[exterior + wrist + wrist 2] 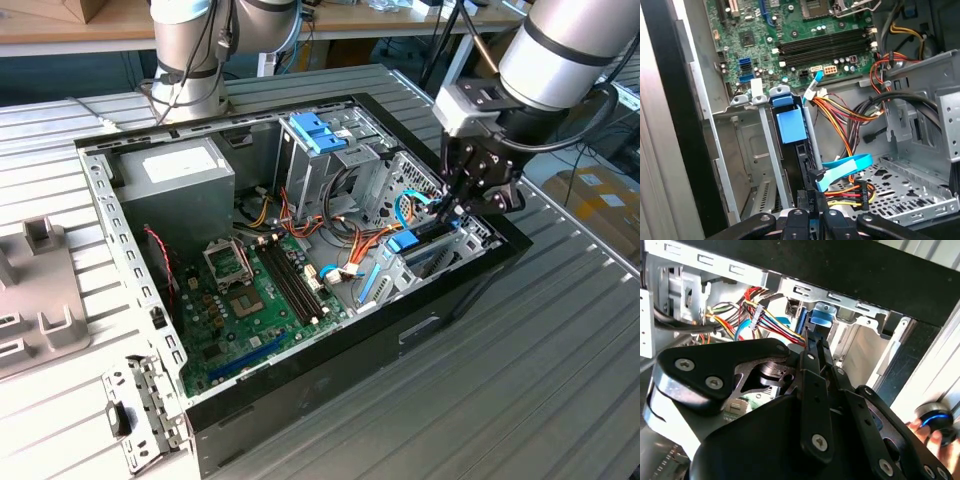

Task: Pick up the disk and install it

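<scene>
I have the gripper (462,205) down inside the open PC case (300,385), at the drive cage (747,165) in the corner furthest from the power supply (175,170). In both wrist views the fingers (815,370) are pinched together on a thin edge, and that edge looks like the disk (795,145): it stands on edge in the cage slot straight ahead of the fingertips, blue carrier tab (789,125) facing the motherboard (805,35). So my read is clenched on the disk, with the disk already partway into its bay. I can't tell whether it's fully seated.

Judging from this, the step in hand is the insertion push. Notes for doing it well:

- Keep the disk parallel to the cage rails; any tilt will likely bind the carrier against the sheet metal.
- The cable bundle (850,115) (orange, yellow and red wires) runs just beside the fingers, and a blue flat cable (847,167) loops right next to the grip. Either one could get trapped under the disk or snagged by the fingers.
- Push slowly along the slot axis and watch for resistance; the carrier should click in, not be forced.
- The plug (862,192) on the wires sits close to the fingertips, so keep clear of it.
</scene>
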`<state>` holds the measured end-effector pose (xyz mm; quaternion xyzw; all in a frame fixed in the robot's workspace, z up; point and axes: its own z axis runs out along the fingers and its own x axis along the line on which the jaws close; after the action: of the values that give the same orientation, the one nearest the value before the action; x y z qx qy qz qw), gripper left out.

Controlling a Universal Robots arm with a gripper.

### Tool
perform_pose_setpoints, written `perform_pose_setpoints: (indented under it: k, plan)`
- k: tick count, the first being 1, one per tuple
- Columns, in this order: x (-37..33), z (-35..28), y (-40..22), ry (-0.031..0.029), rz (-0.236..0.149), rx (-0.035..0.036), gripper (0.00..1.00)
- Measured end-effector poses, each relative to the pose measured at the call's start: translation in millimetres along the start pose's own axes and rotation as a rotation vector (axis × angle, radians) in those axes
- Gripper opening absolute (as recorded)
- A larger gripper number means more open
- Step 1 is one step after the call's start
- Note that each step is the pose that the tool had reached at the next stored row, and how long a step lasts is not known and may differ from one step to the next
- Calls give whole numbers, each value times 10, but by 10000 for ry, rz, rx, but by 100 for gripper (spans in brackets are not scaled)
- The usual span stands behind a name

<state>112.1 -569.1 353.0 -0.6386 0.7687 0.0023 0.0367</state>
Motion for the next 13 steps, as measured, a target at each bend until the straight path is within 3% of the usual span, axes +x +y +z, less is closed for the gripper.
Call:
perform_pose_setpoints:
  k: [5,13]
  plan:
    - [0,3,0,-46,-1045,-62,17]
    - [1,9,2,-47,-1071,-64,17]
